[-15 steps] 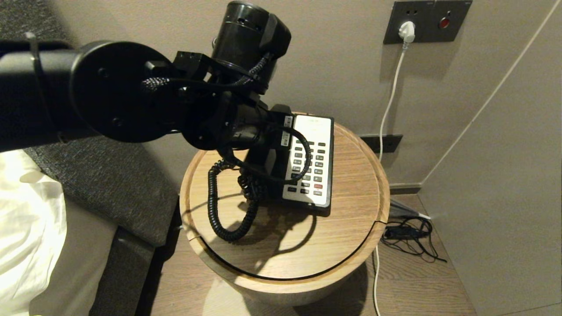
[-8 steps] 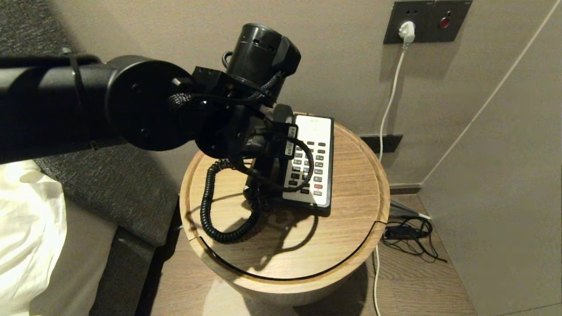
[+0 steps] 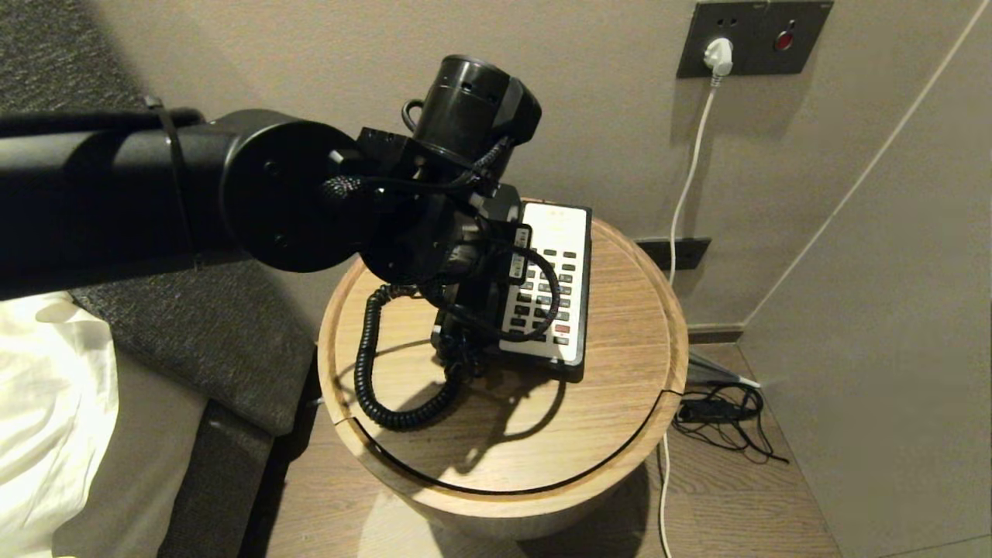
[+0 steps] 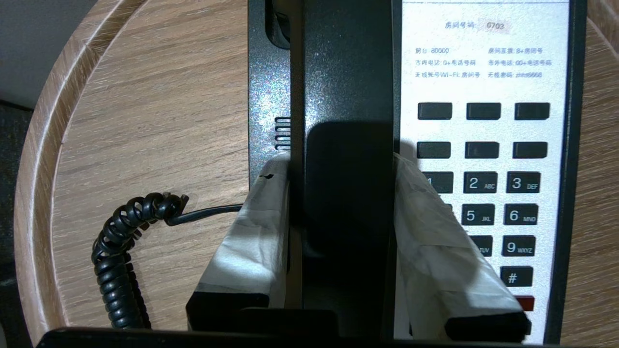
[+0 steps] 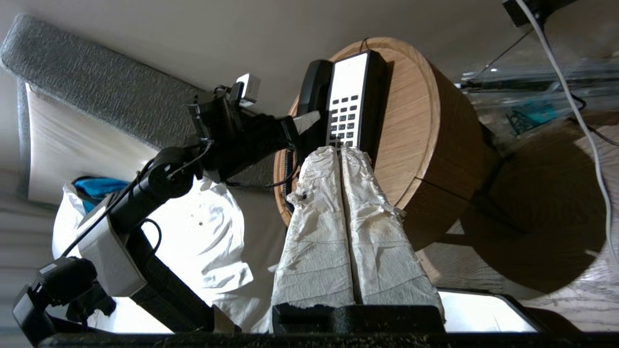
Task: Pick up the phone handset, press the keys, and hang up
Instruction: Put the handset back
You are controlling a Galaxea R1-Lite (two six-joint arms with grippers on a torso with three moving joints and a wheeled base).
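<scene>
The black phone handset lies lengthwise over the cradle side of the phone base, and my left gripper is shut on its middle, white-wrapped fingers on both sides. Whether the handset rests in the cradle I cannot tell. The keys sit beside it in the white faceplate. In the head view my left arm hides most of the handset; the coiled cord loops over the table. My right gripper hangs shut and empty, off the table's front.
The phone stands on a round wooden side table with a raised rim. On the wall behind are a dark plate with a red button and a white plug with its cable. Black cables lie on the floor at right, a bed at left.
My left arm has carried the handset right and down toward the phone base. The coiled cord has slackened and its loop has shifted a little left on the table.
</scene>
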